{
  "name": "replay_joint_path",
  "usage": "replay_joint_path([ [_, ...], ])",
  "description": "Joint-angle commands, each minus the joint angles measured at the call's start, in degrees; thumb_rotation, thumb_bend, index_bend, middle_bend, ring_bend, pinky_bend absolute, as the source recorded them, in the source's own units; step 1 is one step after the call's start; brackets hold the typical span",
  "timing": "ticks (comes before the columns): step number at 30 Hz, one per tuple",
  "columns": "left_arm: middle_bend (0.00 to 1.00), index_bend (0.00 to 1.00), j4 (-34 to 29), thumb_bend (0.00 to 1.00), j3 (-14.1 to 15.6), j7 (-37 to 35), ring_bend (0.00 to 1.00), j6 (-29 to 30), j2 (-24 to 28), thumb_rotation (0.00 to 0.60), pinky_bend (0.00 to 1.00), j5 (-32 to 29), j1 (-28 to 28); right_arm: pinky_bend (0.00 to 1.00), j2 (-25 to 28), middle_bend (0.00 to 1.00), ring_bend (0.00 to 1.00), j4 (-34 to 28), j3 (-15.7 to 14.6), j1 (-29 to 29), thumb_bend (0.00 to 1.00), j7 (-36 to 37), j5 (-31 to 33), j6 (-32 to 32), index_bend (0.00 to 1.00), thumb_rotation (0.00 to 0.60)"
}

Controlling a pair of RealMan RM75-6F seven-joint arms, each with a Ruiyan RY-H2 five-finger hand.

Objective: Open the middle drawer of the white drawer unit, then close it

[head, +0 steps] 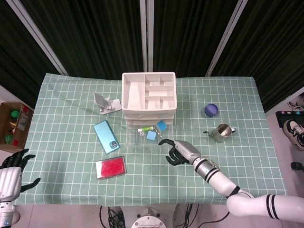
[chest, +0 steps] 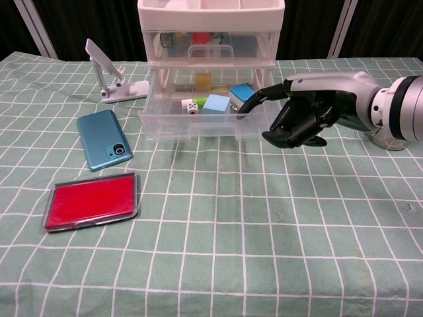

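A: Where's the unit, and which step is this?

B: The white drawer unit (head: 148,94) stands toward the far edge of the tabletop (head: 247,156), near its middle; its middle drawer (chest: 198,115) juts out toward the near edge, with small blocks and a die in view inside; I'd judge the opening step is nearly or fully done.

A: And the hands?

B: The right robot hand (chest: 299,117) has one finger stretched to the drawer's front right corner, hooked at the rim, the rest curled under; it clamps nothing. The left robot hand (head: 13,167) hangs off the near left corner, fingers apart, empty.

A: Next?

B: Likely reverse: press the front panel squarely back toward the unit; an off-centre push could skew the drawer.
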Motion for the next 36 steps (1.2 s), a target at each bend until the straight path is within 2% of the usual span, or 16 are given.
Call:
replay_joint_path([
  [1,0.15,0.29,0.0,0.00,0.0,0.0,0.15,0.0,0.0,0.600,0.20,0.0,0.0,0.84,0.0,0.81,0.82,0.0,0.0,0.0,0.44,0.0,-0.1,0.3,0.25,0.600],
  [4,0.15,0.29,0.0,0.00,0.0,-0.1,0.15,0.1,0.0,0.600,0.20,0.1,0.0,0.84,0.3,0.81,0.82,-0.2,0.0,-0.3,0.44,0.0,-0.3,1.1,0.24,0.600],
  [7,0.15,0.29,0.1,0.00,0.0,-0.2,0.15,0.2,0.1,0.600,0.20,0.1,0.1,0.84,1.2,0.81,0.82,-0.4,-0.2,-0.5,0.44,-1.0,-1.4,2.0,0.15,0.600],
  [9,0.15,0.29,0.1,0.00,0.0,-0.3,0.15,0.3,0.2,0.600,0.20,0.2,0.1,0.84,2.6,0.81,0.82,-1.0,-0.6,-0.5,0.41,-2.6,-2.1,2.4,0.07,0.600],
  [11,0.15,0.29,0.1,0.00,0.0,-0.3,0.15,0.5,0.3,0.600,0.20,0.2,0.2,0.84,4.7,0.81,0.82,-2.0,-0.9,-0.3,0.35,-4.5,-2.9,2.9,0.05,0.600],
  [14,0.15,0.29,0.0,0.00,-0.2,-0.3,0.15,0.8,0.5,0.600,0.20,0.3,0.2,0.84,8.8,0.82,0.82,-4.5,-0.3,0.7,0.30,-8.0,-4.5,3.4,0.04,0.600],
  [17,0.15,0.29,-0.4,0.00,-0.2,0.0,0.15,1.1,0.7,0.600,0.20,0.7,0.2,0.85,13.1,0.83,0.83,-6.4,1.6,3.3,0.29,-11.2,-5.9,2.2,0.05,0.600],
  [21,0.15,0.29,-1.0,0.00,0.0,0.4,0.15,1.8,0.6,0.600,0.20,1.0,0.6,0.88,15.7,0.86,0.87,-5.3,3.4,8.8,0.29,-17.3,-6.0,-1.0,0.13,0.600],
  [23,0.15,0.29,-1.2,0.00,0.2,0.6,0.15,2.1,0.4,0.600,0.20,1.0,0.9,0.91,15.2,0.89,0.90,-4.0,3.3,11.5,0.29,-22.0,-5.8,-1.1,0.21,0.600],
  [27,0.15,0.29,-1.4,0.00,0.5,0.8,0.15,2.6,0.2,0.600,0.20,0.8,1.5,0.95,10.7,0.93,0.94,0.4,1.6,17.3,0.25,-34.3,-4.9,0.5,0.33,0.600],
  [31,0.15,0.29,-1.3,0.00,0.6,0.6,0.15,3.1,0.2,0.600,0.20,0.6,2.1,0.97,5.1,0.95,0.96,5.5,-0.5,21.4,0.23,-44.0,-3.3,2.4,0.35,0.600],
  [36,0.15,0.29,-0.7,0.00,0.8,0.0,0.15,3.4,-0.2,0.600,0.20,0.4,2.7,0.97,-2.2,0.95,0.96,12.2,-2.1,24.3,0.23,-50.0,-3.4,4.5,0.36,0.600],
])
